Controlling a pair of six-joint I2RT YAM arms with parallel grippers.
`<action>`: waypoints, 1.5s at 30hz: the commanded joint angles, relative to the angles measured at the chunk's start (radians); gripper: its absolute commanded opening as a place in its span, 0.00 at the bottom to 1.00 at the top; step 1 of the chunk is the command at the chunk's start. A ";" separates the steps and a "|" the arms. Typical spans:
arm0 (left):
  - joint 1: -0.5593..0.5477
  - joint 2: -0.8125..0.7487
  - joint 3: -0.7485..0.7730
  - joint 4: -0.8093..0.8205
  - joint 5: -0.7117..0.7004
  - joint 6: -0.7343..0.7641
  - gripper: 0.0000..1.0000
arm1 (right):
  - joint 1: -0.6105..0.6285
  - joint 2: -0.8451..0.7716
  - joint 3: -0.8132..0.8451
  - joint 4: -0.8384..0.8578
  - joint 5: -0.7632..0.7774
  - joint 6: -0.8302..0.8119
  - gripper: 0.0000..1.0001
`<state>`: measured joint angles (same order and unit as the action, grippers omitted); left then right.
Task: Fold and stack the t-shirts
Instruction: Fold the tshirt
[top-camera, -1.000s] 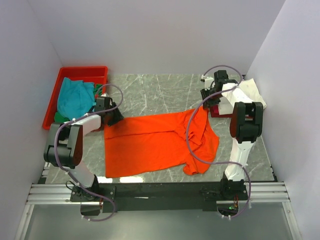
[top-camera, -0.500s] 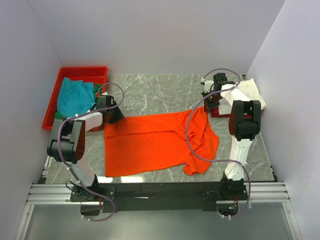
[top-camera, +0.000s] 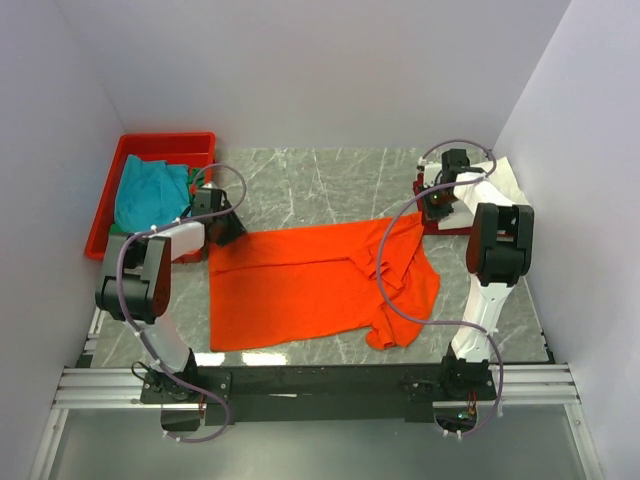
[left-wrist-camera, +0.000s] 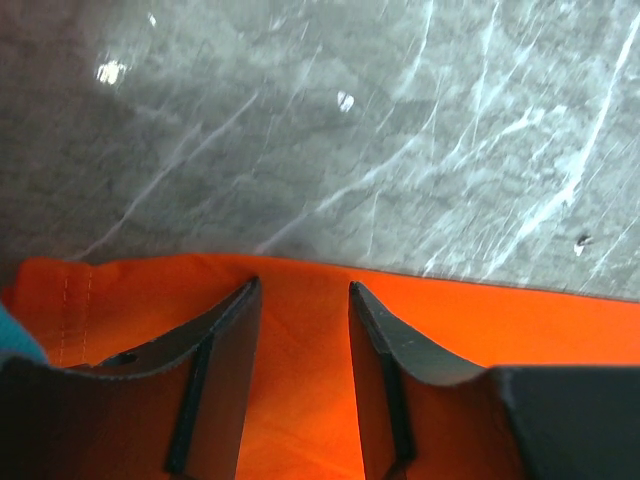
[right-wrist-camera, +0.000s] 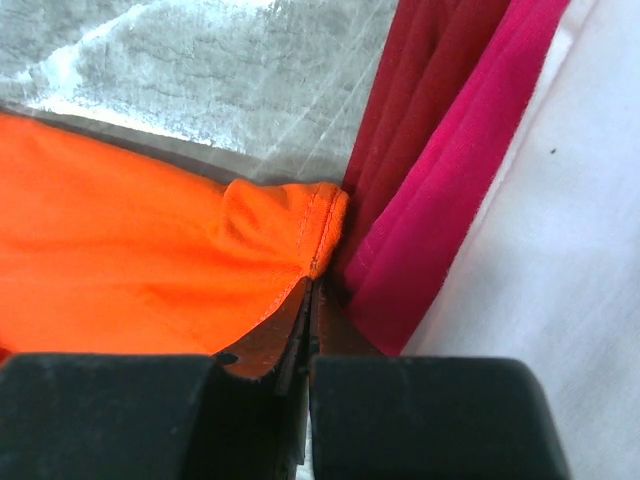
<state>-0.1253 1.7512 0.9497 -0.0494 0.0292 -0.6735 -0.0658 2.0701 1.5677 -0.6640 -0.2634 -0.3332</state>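
Note:
The bright orange t-shirt (top-camera: 310, 285) lies spread on the marble table, its right part bunched in folds. My left gripper (top-camera: 229, 233) is open at the shirt's far left corner, its jaws astride the orange cloth (left-wrist-camera: 300, 400) near the hem. My right gripper (top-camera: 434, 207) is shut on the shirt's far right corner (right-wrist-camera: 290, 225) and holds it against the folded magenta-red t-shirt (right-wrist-camera: 460, 170) and the white t-shirt (right-wrist-camera: 570, 260). The teal t-shirt (top-camera: 150, 192) and a green t-shirt (top-camera: 122, 235) lie in the tray.
The red plastic tray (top-camera: 165, 142) stands at the far left, beside my left arm. The white shirt (top-camera: 500, 178) and magenta-red shirt (top-camera: 441, 225) sit at the far right by the wall. White walls close in three sides.
My right gripper has moved right with the orange shirt's corner, drawing it up to the magenta-red shirt. The left gripper has barely moved.

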 joint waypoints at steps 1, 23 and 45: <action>0.009 0.044 0.034 -0.035 -0.026 0.011 0.47 | -0.008 -0.047 0.018 0.020 0.012 -0.010 0.00; -0.002 -0.287 0.199 -0.133 0.182 0.181 0.70 | 0.061 -0.346 -0.086 -0.236 -0.252 -0.321 0.39; 0.015 -0.918 -0.270 -0.250 0.376 0.091 0.94 | 0.460 -1.033 -0.932 -0.316 -0.308 -1.067 0.54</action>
<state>-0.1123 0.9192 0.6872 -0.2802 0.3672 -0.5705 0.3622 1.0943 0.6865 -1.0416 -0.6617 -1.3926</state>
